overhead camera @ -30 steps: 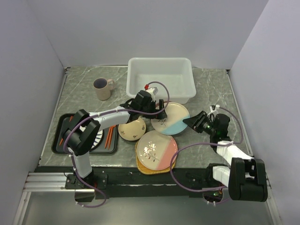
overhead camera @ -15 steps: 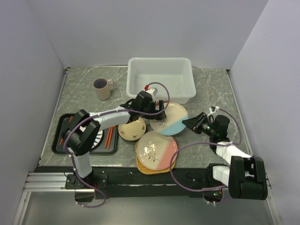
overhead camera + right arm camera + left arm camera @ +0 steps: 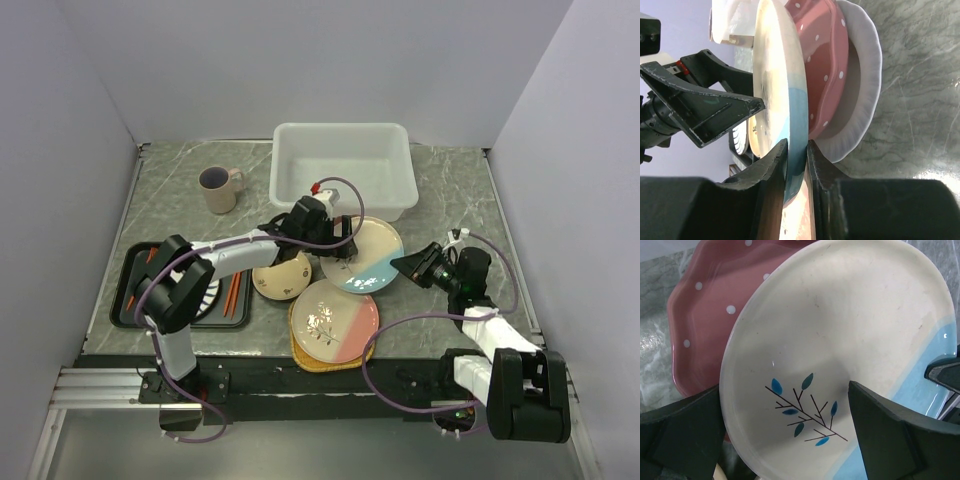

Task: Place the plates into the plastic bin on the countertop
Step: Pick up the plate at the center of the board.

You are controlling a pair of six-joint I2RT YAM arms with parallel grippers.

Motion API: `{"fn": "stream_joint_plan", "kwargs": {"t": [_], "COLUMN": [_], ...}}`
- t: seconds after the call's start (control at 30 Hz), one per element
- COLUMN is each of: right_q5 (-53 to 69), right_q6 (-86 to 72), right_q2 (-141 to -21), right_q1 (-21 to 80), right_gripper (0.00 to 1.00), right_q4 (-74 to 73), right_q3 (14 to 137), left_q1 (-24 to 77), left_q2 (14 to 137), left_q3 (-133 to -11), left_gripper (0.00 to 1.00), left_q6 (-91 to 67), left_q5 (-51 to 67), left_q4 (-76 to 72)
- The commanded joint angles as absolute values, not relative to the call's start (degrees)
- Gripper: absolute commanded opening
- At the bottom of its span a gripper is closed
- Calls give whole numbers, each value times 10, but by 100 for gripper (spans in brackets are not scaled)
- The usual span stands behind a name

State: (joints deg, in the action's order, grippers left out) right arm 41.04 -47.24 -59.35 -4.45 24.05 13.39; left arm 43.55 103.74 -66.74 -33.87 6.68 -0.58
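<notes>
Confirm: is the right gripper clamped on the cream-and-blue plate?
Yes, the right gripper pinches the cream-and-blue plate, a finger on each face of its rim.

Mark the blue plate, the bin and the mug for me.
blue plate (image 3: 372,250), top view, cream middle.
bin (image 3: 340,127), top view, far rim.
mug (image 3: 219,195), top view, its body.

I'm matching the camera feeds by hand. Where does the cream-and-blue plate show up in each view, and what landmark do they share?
Top external: the cream-and-blue plate is right of centre, in front of the plastic bin.
Left wrist: it fills most of the frame, sprig drawing low centre.
Right wrist: edge-on, centre-left, its blue rim between the fingers of the right end effector.
Shared landmark: the open left end effector, at the plate in all three.
</notes>
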Motion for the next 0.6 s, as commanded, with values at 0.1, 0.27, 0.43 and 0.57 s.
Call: {"fn": "stream_joint_plan", "kwargs": {"t": [0.1,0.27,0.43,0.57], "right_q5": [432,431,428,434], "right_q6": [-461,-462,-467,-472], "right_q2": [-556,-538,-516,-509], "right_q1": [-43,-44,-45,-44], "right_gripper": [0,0,0,0], "right_q4": [267,246,233,229], "right_q3": [163,170,173,182], "left_q1": [446,446,446,446], "left_q2": [988,967,927,906], "left_q3": [-659,-654,-639,-636], "left_gripper": [99,99,99,99], "left_q6": [-337,-340,-338,-331], "left_q5": [67,37,11,-16], "left_q4": [-40,-30,-32,-16]}}
